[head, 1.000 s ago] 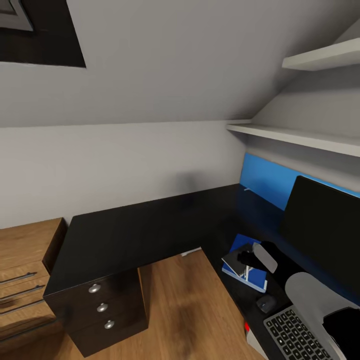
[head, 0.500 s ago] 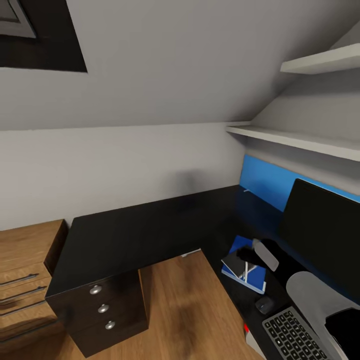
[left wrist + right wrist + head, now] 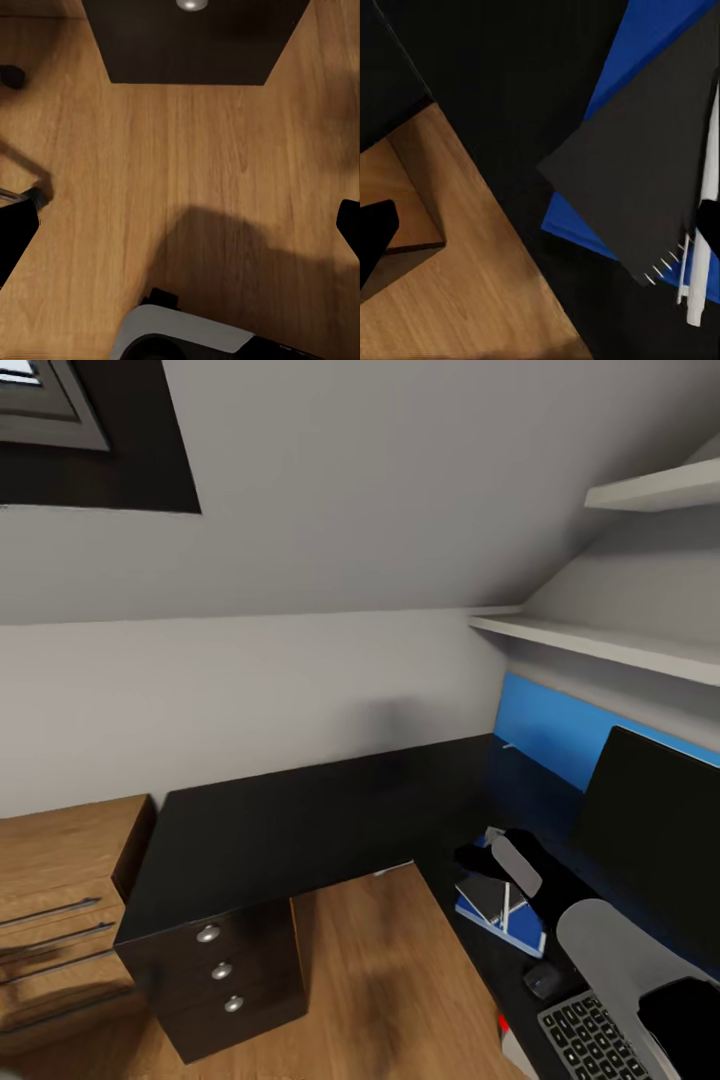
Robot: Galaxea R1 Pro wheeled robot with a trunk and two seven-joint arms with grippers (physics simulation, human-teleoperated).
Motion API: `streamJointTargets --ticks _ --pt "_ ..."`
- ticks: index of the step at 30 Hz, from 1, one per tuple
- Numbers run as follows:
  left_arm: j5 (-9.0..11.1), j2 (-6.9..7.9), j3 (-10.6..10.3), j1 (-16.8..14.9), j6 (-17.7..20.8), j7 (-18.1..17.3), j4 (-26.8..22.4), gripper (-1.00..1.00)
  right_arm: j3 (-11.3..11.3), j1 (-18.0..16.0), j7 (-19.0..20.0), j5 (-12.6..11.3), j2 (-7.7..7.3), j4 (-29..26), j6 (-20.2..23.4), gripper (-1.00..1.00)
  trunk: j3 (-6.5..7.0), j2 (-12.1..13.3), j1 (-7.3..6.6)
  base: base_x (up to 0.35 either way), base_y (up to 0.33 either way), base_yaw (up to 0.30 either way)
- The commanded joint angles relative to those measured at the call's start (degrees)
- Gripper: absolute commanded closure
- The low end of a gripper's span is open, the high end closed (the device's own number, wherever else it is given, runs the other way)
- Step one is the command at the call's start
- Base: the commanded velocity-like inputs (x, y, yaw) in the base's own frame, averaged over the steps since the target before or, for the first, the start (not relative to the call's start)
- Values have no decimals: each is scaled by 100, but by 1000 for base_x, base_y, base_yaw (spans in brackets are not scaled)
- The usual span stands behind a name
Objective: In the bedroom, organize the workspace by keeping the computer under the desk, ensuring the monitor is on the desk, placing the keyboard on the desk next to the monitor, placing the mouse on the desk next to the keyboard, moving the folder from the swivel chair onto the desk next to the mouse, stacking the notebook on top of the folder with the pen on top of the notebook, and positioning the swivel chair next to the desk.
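Lifting away, the right gripper (image 3: 478, 855) is hanging with fingers apart over the thin grey notebook (image 3: 492, 897) and white pen (image 3: 506, 906) stacked on the flat blue folder (image 3: 524, 934) — all lying on the black-topped bench (image 3: 300, 825).

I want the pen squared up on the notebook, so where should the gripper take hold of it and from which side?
Grip the pen around its middle, coming straight down from above with the fingers across its width. It is a thin white stick lying flat but askew across the notebook on the folder, so only a top pinch looks workable.
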Motion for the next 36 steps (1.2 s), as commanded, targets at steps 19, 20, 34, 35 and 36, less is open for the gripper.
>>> streamJointTargets --ticks 19,20,34,35,36 --pt "-8 3 -29 1 -5 48 -10 -100 905 180 -68 480 938 -37 -570 -100 29 -6 1 0 0 247" --pt "-8 3 -29 1 -4 48 -10 -100 945 208 -67 519 972 -34 -691 -100 30 -6 1 0 0 254" --pt "-8 3 -29 1 -1 48 5 -100 1283 561 -38 709 1105 -5 -1795 -100 33 -6 1 -95 0 258" --pt "-8 3 -29 1 -1 48 5 -100 1316 578 -33 711 1105 -1 -1820 -100 33 -6 1 -271 0 212" --pt "-8 3 -29 1 -1 48 6 -100 1351 593 -29 712 1105 10 -1845 -100 33 -6 1 -282 0 170"
